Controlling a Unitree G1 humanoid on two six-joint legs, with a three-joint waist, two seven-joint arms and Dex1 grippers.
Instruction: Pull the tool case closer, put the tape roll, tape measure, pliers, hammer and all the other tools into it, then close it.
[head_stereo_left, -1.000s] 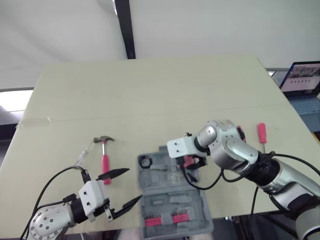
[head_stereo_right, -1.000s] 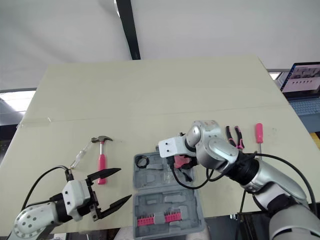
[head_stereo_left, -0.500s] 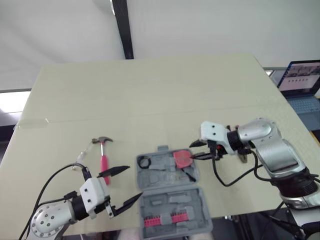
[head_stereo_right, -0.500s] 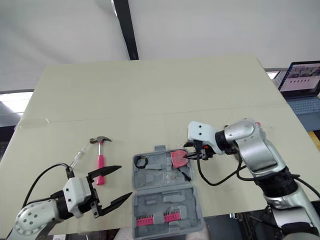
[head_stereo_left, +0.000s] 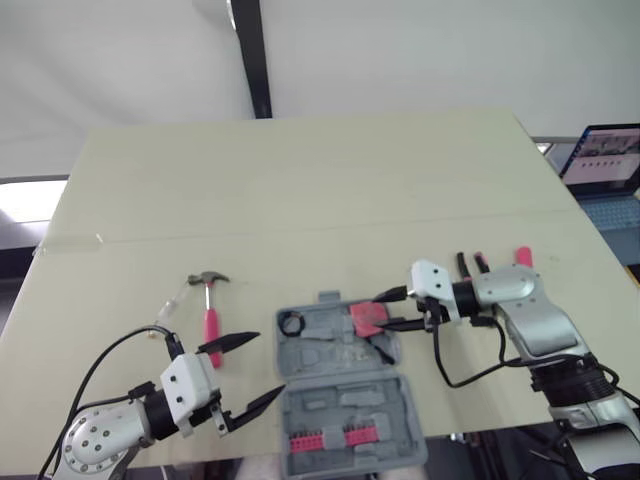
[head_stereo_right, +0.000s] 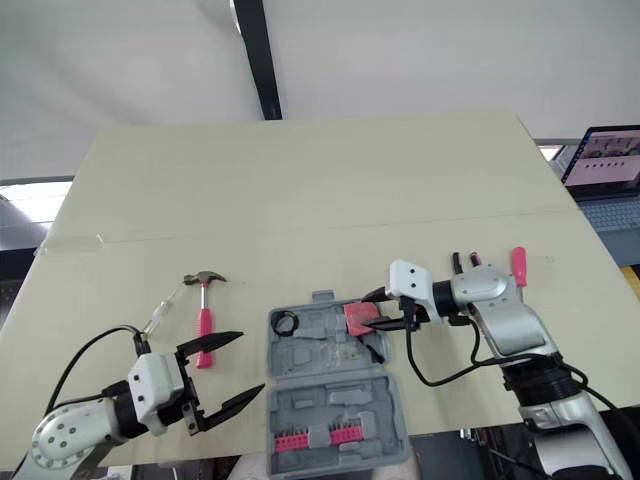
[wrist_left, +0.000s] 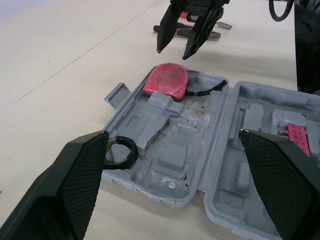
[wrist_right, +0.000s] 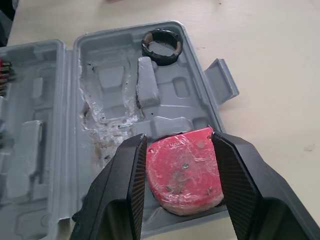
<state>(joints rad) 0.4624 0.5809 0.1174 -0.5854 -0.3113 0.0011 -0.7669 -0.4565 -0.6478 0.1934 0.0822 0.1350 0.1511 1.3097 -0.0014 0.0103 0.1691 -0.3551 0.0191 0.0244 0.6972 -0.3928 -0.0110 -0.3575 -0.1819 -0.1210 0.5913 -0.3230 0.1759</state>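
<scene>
The tape measure (head_stereo_right: 358, 318) is seated in the far right pocket of the open tool case (head_stereo_right: 320, 395). The right gripper (head_stereo_right: 370, 312) is spread wide just beside it, holding nothing. It is best withdrawn level, so the tape measure is not nudged. The left gripper (head_stereo_right: 250, 362) is likewise spread, empty.

Beige table (head_stereo_left: 300, 180), white wall w/ black post (head_stereo_left: 250, 55), laptop (head_stereo_left: 605, 160) nearby.

My left gripper (head_stereo_left: 270, 364) and right gripper (head_stereo_left: 381, 313) have black fingers with a fine diamond-grid texture, on white housings. The tool case (head_stereo_left: 340, 400) is plain grey; the tape measure (head_stereo_left: 366, 317) is red, the tape roll (head_stereo_left: 291, 323) black, the bit strips (head_stereo_left: 325, 440) pink. The hammer (head_stereo_left: 209, 312) has a pink handle and a steel-grey head; the table (head_stereo_left: 300, 190) is pale yellow-beige.
</scene>
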